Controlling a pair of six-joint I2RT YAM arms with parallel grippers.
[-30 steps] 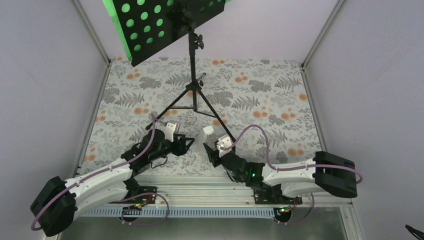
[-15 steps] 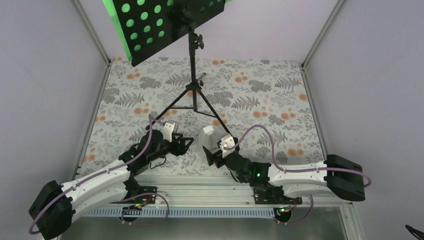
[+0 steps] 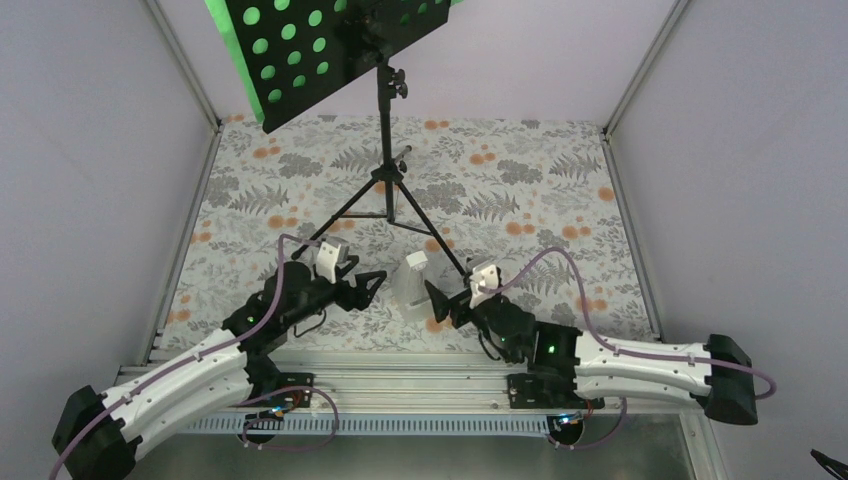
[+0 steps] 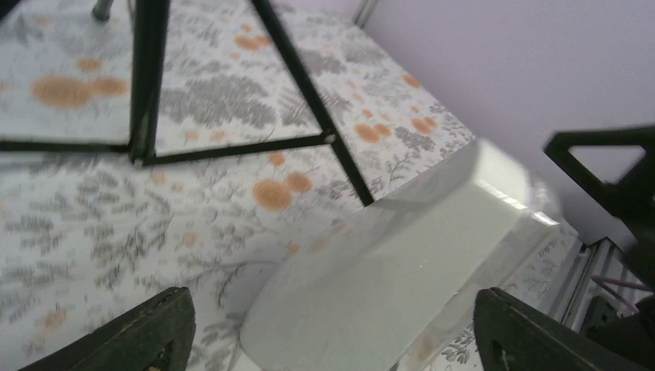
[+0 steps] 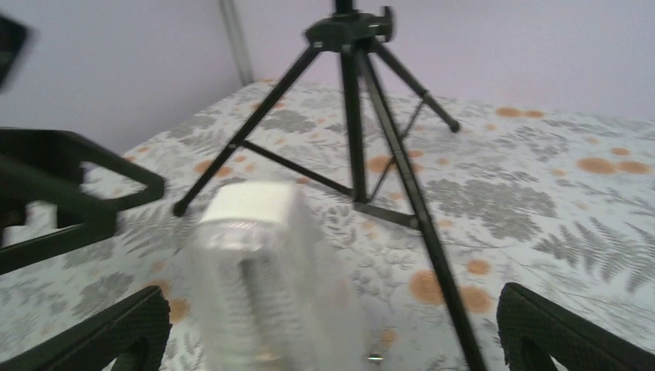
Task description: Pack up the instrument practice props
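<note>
Change since a second ago: right arm stretched flatter, right gripper (image 3: 433, 305) drawn back from the metronome (image 3: 413, 280); left arm raised slightly.

Left gripper (image 3: 372, 287): fingers spread wide, holding nothing, just left of the metronome.

Metronome: white, upright on the patterned table (image 3: 560, 190) between both grippers, near a tripod foot.

Right gripper: fingers wide apart, empty.

Music stand (image 3: 384, 150): rear centre, on its tripod; green pages (image 3: 236, 60) on its desk.
</note>
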